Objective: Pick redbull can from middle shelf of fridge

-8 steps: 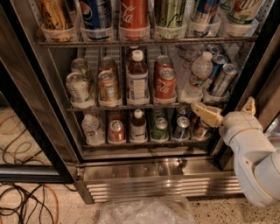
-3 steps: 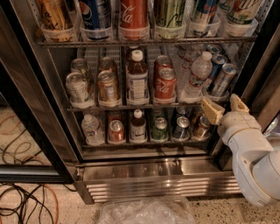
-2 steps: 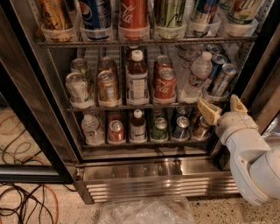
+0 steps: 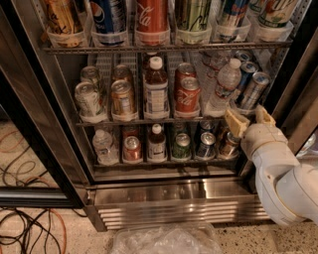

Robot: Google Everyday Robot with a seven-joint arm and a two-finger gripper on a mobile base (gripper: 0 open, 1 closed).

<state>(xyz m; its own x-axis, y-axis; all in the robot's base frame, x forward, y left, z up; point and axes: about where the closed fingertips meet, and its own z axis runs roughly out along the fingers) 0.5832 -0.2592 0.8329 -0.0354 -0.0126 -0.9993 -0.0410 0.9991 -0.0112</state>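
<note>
White "Coca-Cola" script runs down the tall red can [image 4: 151,14] on the top rack, and the blue can [image 4: 109,14] just left of it carries Pepsi's round emblem. Labels on the middle shelf [image 4: 149,120] are mostly unreadable. The gripper [image 4: 248,120] hangs, fingers apart, at that shelf's right front end.

**Inspector:** Middle shelf [image 4: 134,120], contents?

**Clerk:** Left to right: silver can [image 4: 88,99], copper can [image 4: 122,97], capped bottle [image 4: 156,94], red Coca-Cola can [image 4: 187,95], water bottle [image 4: 224,84], redbull can [image 4: 253,90].

**Inspector:** Claw [image 4: 247,119]?

**Clerk:** Fingers apart, just before the shelf's right end, below the redbull can.
</note>
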